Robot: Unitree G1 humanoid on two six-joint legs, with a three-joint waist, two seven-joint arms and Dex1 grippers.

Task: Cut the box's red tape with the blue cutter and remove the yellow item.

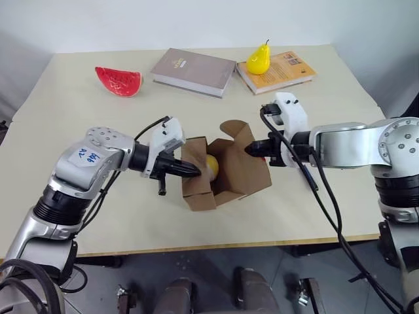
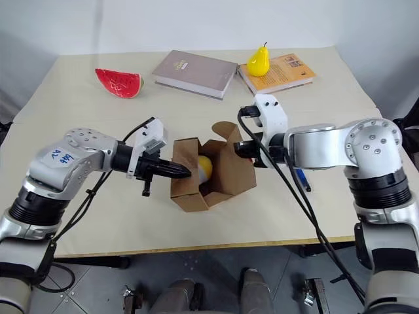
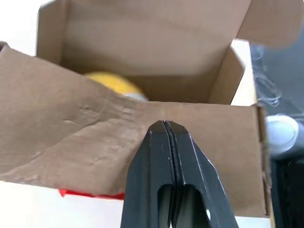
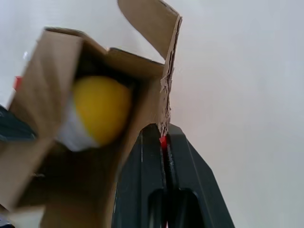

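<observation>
Jaws clamped on a thin, floppy box [image 1: 226, 173] flap, right gripper; left gripper [image 1: 196, 171] shut, pressed against the outside of another flap; between them, yellow item [image 4: 99, 109] looked light, smooth, best pinched across its middle.

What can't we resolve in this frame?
- yellow item: lower half hidden by a box flap in the left wrist view; shape blurred.
- red tape: just a sliver below the flap.
- blue cutter: mostly behind the right arm.
- right gripper: shut on a flap edge, contact area hidden.
</observation>
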